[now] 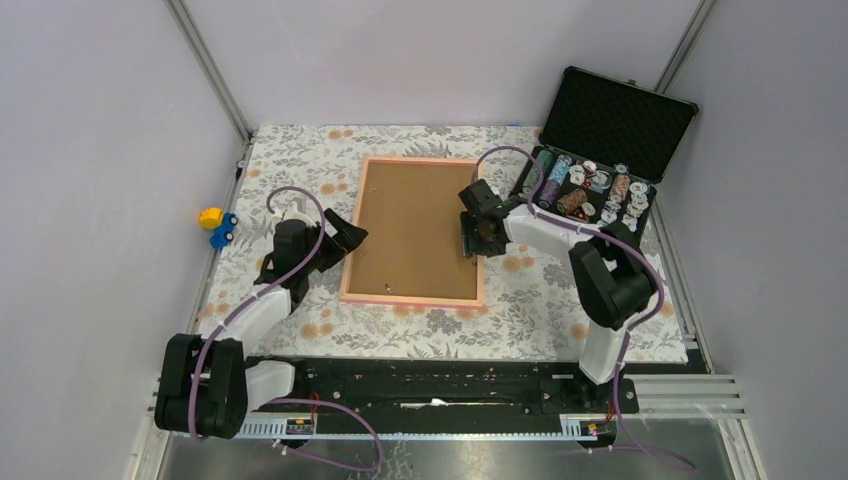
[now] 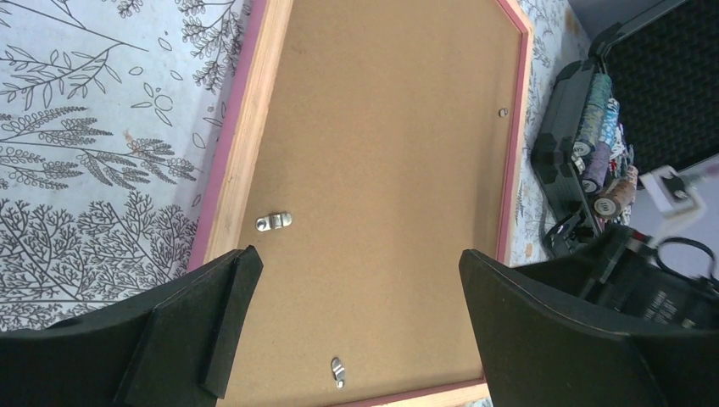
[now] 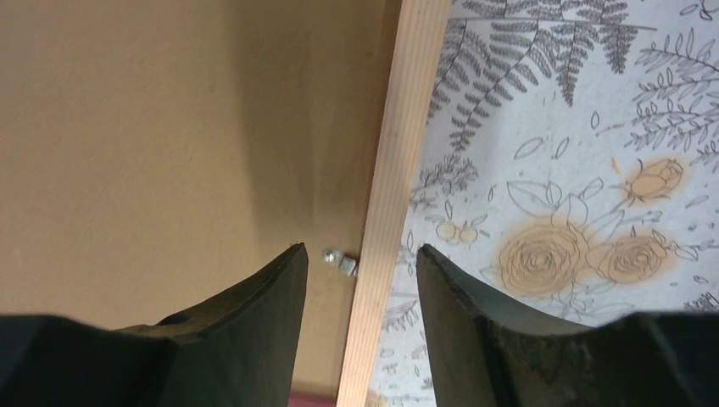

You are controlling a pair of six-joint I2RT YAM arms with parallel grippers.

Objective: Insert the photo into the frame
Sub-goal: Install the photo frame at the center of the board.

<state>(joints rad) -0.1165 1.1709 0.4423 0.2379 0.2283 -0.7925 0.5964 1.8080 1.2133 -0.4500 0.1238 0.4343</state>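
We see frame (image 1: pixel 412 230) face-down on desk (image 1: pixel 300 170); R jaws apart, straddling its right rail by clip (image 3: pixel 339 259); L jaws apart at left edge.

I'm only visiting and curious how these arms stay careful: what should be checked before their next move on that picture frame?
1. Frame lying back side up, backing board showing: ok.
2. Right gripper open, straddling the frame's right edge at a metal tab: ok.
3. Left gripper open and empty above the backing board: ok.
4. Photo inside the frame: cannot tell; no view shows it.
5. Every metal tab turned over the backing board: cannot tell.
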